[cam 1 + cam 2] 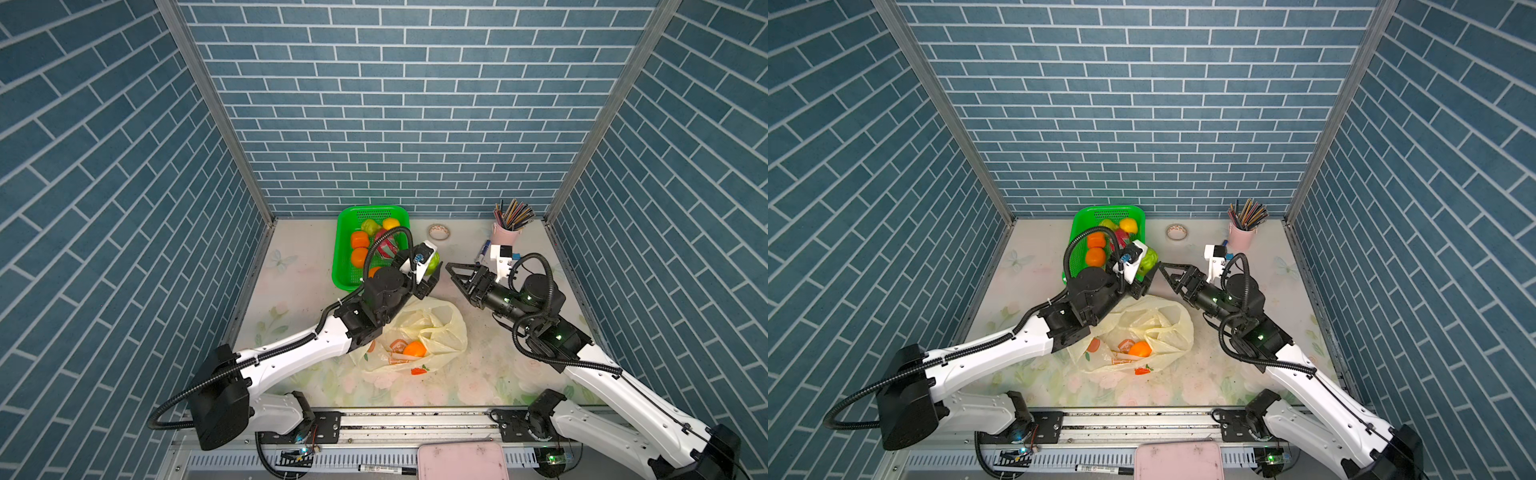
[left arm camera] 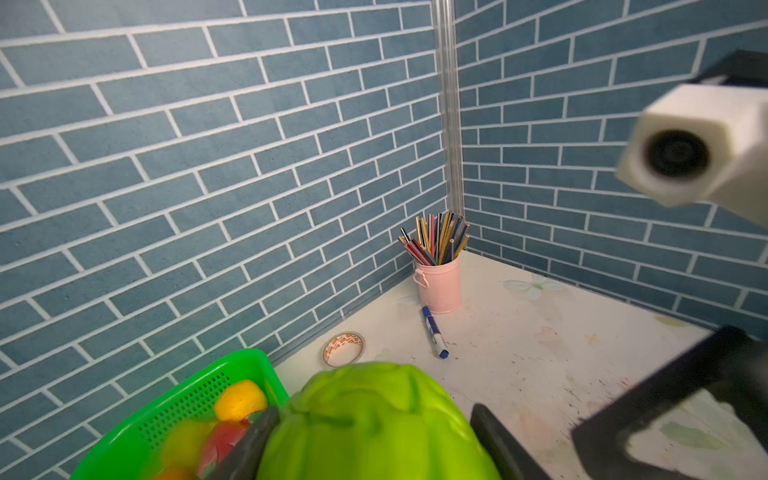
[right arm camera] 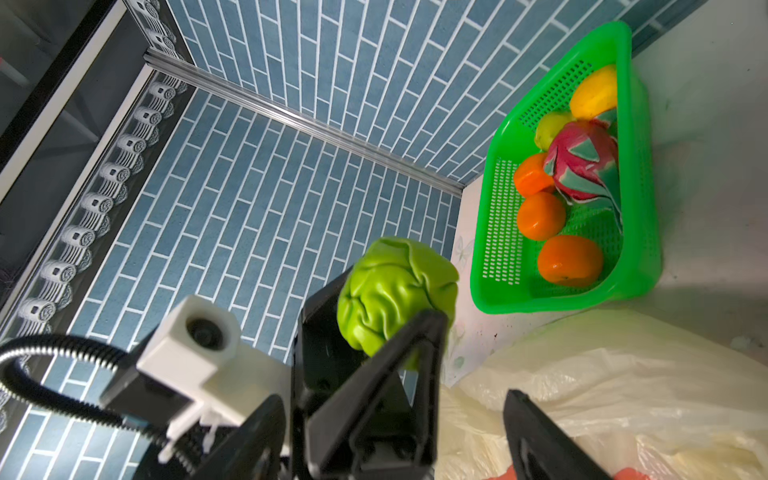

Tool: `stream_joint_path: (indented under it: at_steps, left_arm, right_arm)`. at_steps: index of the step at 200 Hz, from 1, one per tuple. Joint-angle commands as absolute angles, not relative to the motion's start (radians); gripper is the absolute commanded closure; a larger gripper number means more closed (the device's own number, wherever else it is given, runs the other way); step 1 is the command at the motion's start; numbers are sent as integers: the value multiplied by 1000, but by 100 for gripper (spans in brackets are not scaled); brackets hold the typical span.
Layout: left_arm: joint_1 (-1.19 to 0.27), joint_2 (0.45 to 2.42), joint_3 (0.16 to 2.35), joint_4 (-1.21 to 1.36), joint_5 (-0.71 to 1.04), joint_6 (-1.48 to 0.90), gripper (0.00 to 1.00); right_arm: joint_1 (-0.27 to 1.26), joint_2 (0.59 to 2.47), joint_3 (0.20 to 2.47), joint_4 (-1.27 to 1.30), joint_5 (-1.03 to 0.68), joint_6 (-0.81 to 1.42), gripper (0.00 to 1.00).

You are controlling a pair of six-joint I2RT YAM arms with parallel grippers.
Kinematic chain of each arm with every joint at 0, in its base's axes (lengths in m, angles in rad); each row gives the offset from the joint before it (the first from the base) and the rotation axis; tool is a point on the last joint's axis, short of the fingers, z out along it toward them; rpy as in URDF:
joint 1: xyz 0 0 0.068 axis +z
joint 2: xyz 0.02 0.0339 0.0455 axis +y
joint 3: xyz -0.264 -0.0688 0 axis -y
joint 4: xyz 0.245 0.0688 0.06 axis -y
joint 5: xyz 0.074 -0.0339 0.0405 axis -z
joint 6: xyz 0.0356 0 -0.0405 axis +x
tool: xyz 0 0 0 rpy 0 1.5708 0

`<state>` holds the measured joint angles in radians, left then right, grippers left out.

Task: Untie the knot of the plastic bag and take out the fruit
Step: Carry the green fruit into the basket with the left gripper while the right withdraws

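In both top views your left claw [image 1: 431,272] is clamped on the green fruit [image 1: 434,261], clear of the table. The right claw [image 1: 453,272] stands wide and empty, its tips just beside that fruit, so a careless swing would knock the two together. Below both claws and nearer your bases lies the plastic bag [image 1: 440,328], slack, with one orange [image 1: 414,349] inside.

Left wrist view: the fruit bulges past the fingers [image 2: 257,440] and its skin looks lumpy and glossy, so it could squirt out. The green basket [image 2: 195,386] sits just beside the claw; let go early and the fruit may strike the rim.

Right wrist view: the hold looks close to the fingertips, which I judge shallow.
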<state>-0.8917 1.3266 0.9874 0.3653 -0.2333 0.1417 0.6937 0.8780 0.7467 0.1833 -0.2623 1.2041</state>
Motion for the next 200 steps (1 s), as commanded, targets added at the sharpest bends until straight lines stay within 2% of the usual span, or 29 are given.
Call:
stream_joint_path:
  at_steps: [1,44,88,156,200]
  left_arm:
    - [-808,1320,1061,232,-161,54,50]
    - [-669,1410,1210,9,-67,-2,50]
    - [-573,1532,1372,-189,-28,-42,50]
    - [-420,1759,1585,-420,67,-127,50]
    - [-396,1860,1677,-549,56,-202,50]
  right_arm:
    - [696,883,762,137,-220,1153,17]
    - [690,943,788,90,-221,1109,14]
    - [684,1036,852,1,-207,965,12]
    - [654,1314,1078,-224,-172,553,12]
    - [649,1446,1236,-387,-132,307,14]
